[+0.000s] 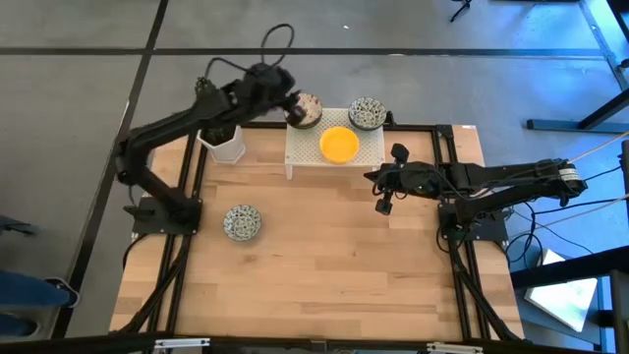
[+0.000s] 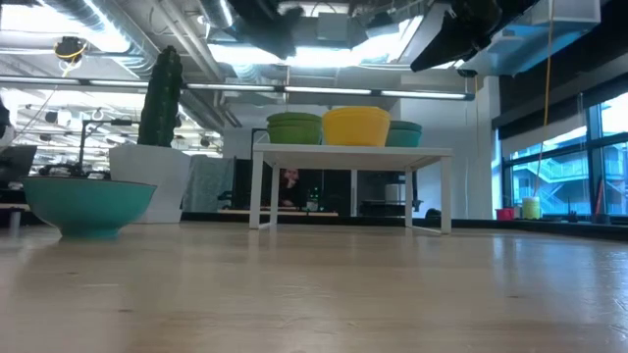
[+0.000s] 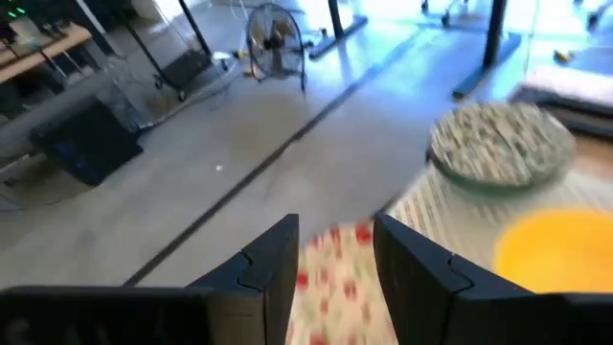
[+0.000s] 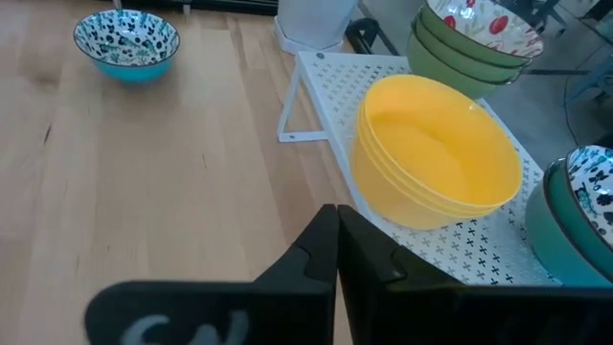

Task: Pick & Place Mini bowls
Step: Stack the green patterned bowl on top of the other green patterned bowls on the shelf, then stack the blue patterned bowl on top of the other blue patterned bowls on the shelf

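The left gripper (image 1: pixel 292 106) is moving well above the speckled bowl stack (image 1: pixel 307 110) on the white stand (image 1: pixel 305 152); from above its fingers are hidden, but the left wrist view shows them part open, clear of the red-speckled bowl (image 3: pixel 335 273). The right gripper (image 4: pixel 335 249), fingers pressed together, hangs near the yellow bowls (image 4: pixel 436 153). A patterned bowl (image 1: pixel 242 222) lies well apart.

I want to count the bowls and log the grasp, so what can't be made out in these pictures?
- Stack counts: the high view shows only each pile's top bowl; the yellow stack shows layered rims, number unclear.
- Left hand over the speckled bowl: wrist view blurred, bowl's rim unclear.
- Low view: both hands cut off by the top edge.
- Stand's far corner: hidden under the left arm.
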